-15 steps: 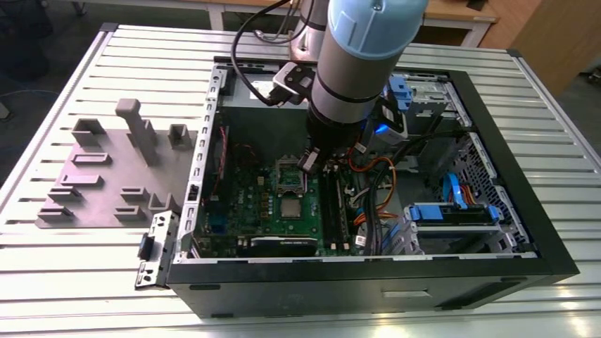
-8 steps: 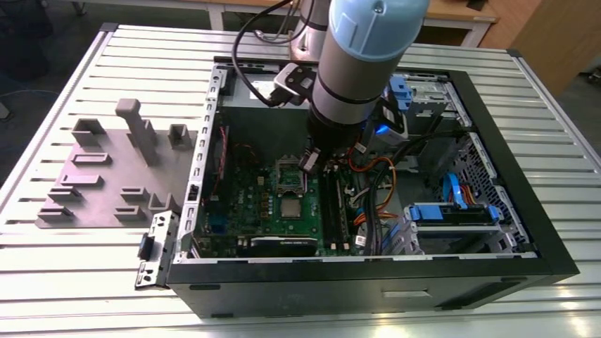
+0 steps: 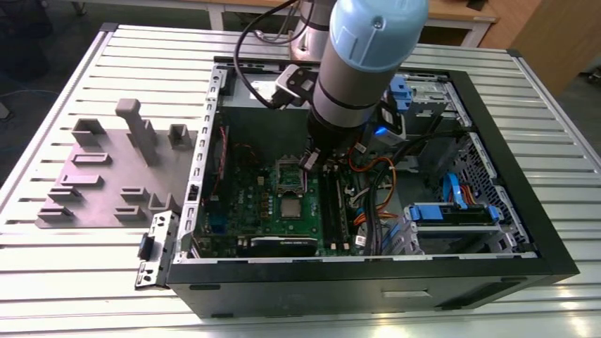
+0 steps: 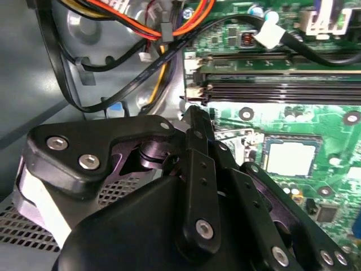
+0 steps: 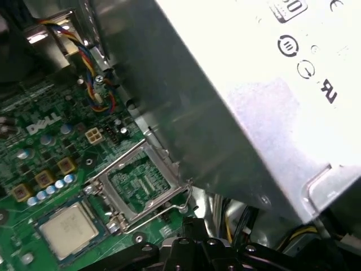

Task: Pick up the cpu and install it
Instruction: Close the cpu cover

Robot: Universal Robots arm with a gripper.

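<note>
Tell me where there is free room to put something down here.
Free: the bare table slats between the grey fixture plate and the table's near edge, and the slats at the exterior view's right of the computer case. Inside the case is crowded: cables and blue drive cages beside the motherboard, the arm reaching down near the cpu.

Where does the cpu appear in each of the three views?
Exterior view: the cpu lies on the green board, beside the metal frame.
Second wrist view: the cpu lies on the green board, apart from the memory slots.
First wrist view: the cpu lies beside the metal frame.
Shared landmark: the green board.
</note>
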